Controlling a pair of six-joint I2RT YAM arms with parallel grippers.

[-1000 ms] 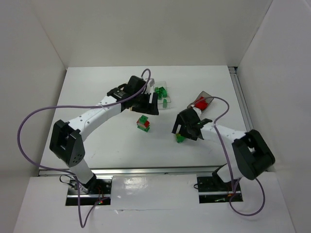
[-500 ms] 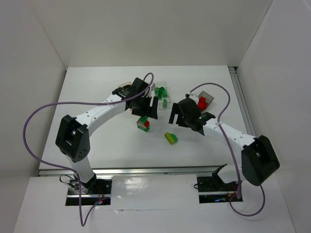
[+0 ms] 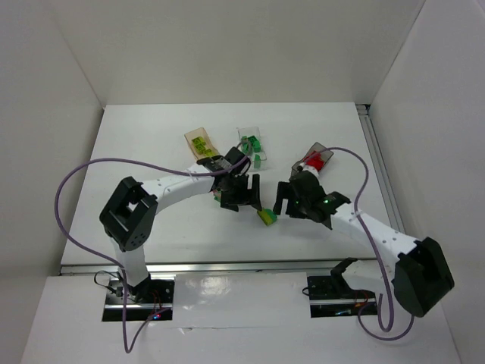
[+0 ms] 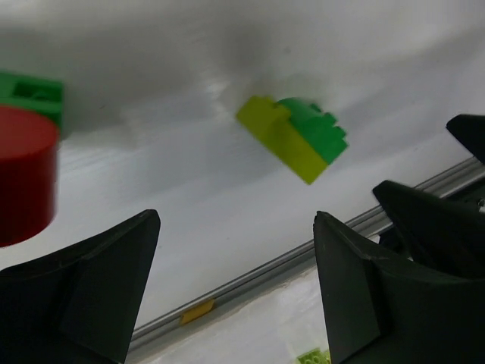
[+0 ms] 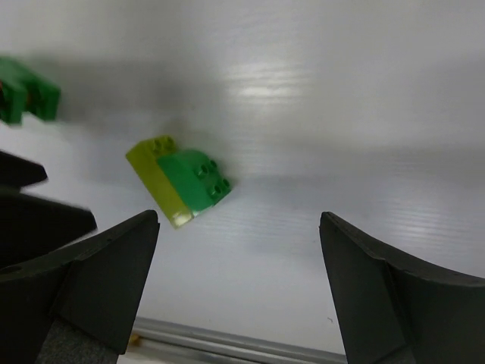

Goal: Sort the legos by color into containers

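Lego stack point(image 3: 266, 216) sits between my left end effector point(image 4: 235, 224) and right end effector point(image 5: 239, 220), both wide, empty; I'd probably split it next.

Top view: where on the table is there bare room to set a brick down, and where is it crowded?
Free: the table's left side, between its left edge and the left arm; the far strip behind the orange-tan bin, clear bin and dark grey bin. Crowded: the centre, where both arms' jaws flank the yellow-and-green stack.
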